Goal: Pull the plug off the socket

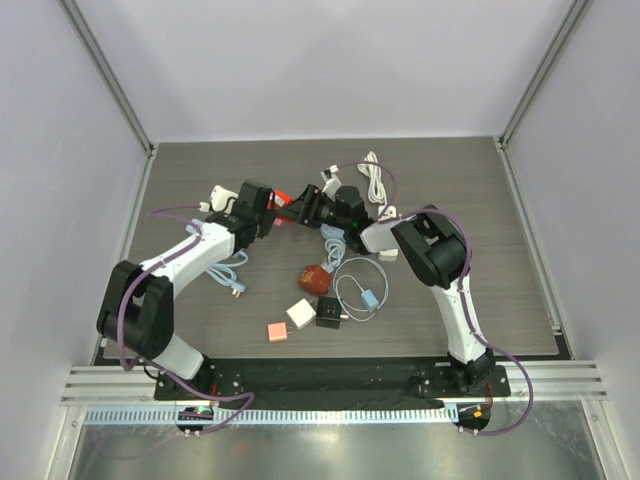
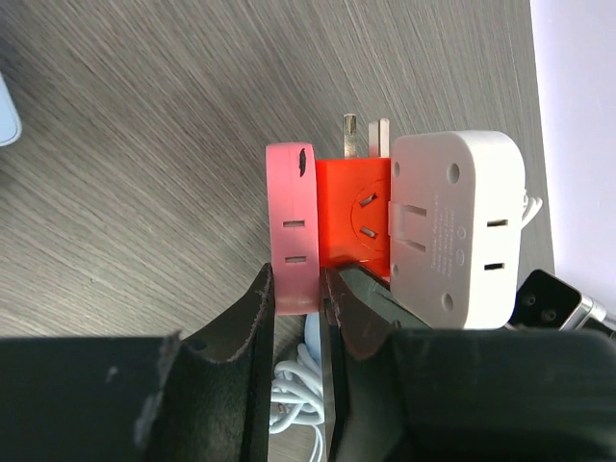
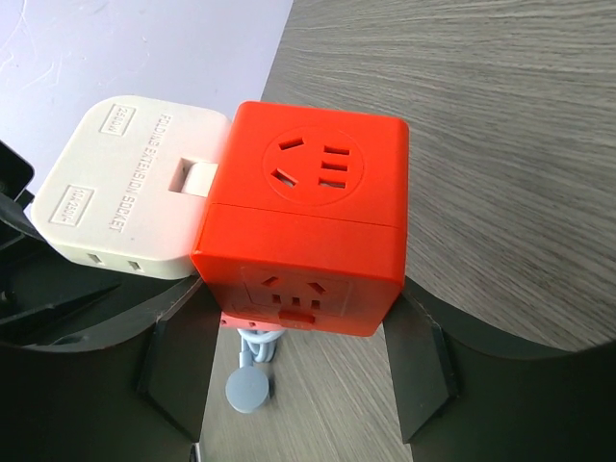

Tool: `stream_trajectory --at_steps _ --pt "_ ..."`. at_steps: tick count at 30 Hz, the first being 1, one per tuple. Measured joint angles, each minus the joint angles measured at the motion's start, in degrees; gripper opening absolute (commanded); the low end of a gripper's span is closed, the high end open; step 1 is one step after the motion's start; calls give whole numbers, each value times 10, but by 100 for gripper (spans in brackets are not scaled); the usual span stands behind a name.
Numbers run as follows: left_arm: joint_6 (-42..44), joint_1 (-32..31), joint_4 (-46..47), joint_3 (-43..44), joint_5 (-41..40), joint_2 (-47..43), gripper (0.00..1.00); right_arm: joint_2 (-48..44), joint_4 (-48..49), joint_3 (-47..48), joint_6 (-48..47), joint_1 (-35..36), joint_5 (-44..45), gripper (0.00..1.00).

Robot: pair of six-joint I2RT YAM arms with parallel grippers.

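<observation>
item, plug still seated: we log left claw (image 2: 298,289) clamped on pink plug (image 2: 292,221), right claw (image 3: 303,310) astride orange socket (image 3: 308,212), grip unclear; white adapter (image 3: 125,192) attached; pull outstanding.

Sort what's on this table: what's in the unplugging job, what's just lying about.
In the job: orange cube socket, pink plug, white extension socket, left pincer, right pincer.
Lying about: pink block, white adapter, black adapter, blue plug, white cable.

Overhead; wrists close on socket (image 3: 303,212)
</observation>
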Motion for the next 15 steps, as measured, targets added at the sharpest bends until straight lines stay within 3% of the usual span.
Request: stream_trajectory --at_steps 7,15 --pt "-6 -3 2 -19 -9 -31 0 3 23 1 31 2 -5 1" --pt "-19 -16 48 -116 -13 -123 0 10 90 -24 94 -1 -59 1"
